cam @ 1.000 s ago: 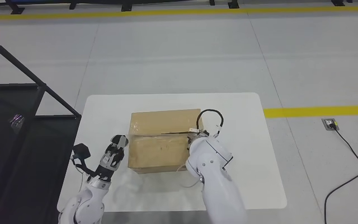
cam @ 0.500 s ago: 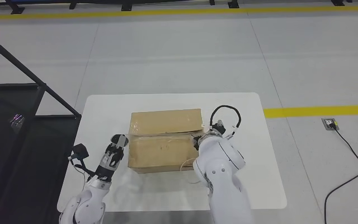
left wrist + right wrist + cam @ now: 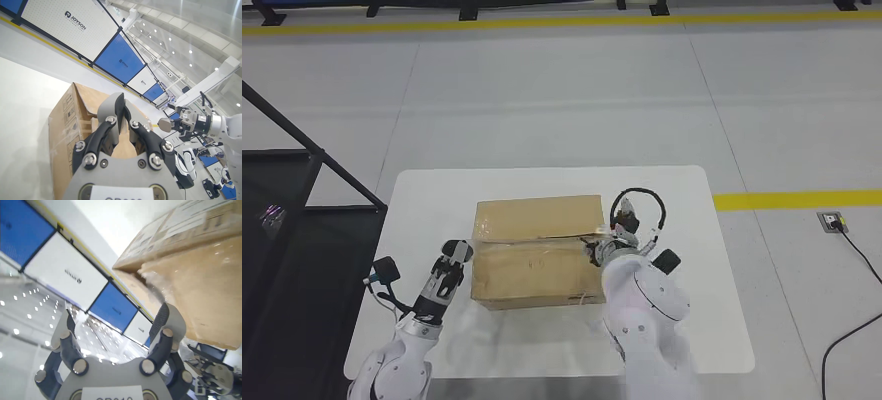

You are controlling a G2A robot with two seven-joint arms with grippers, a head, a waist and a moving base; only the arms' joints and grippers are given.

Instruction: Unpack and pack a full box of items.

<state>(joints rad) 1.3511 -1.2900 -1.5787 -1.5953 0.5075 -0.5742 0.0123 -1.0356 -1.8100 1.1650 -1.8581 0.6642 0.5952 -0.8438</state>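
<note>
Box (image 3: 537, 250): brown corrugated cardboard, rectangular, top flaps down, torn paper edges, glossy clear tape. Centre of the top view, on smooth white round-cornered table (image 3: 692, 200).
Left gripper (image 3: 123, 104): just left of the box, jaws pressed together, empty.
Right gripper (image 3: 115, 321): at the box's right end, jaws wide apart, empty.

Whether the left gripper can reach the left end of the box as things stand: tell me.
Probably yes. The left gripper sits close beside the left end of the box, with no bare table between them. It is shut, so it would have to open before gripping.
</note>
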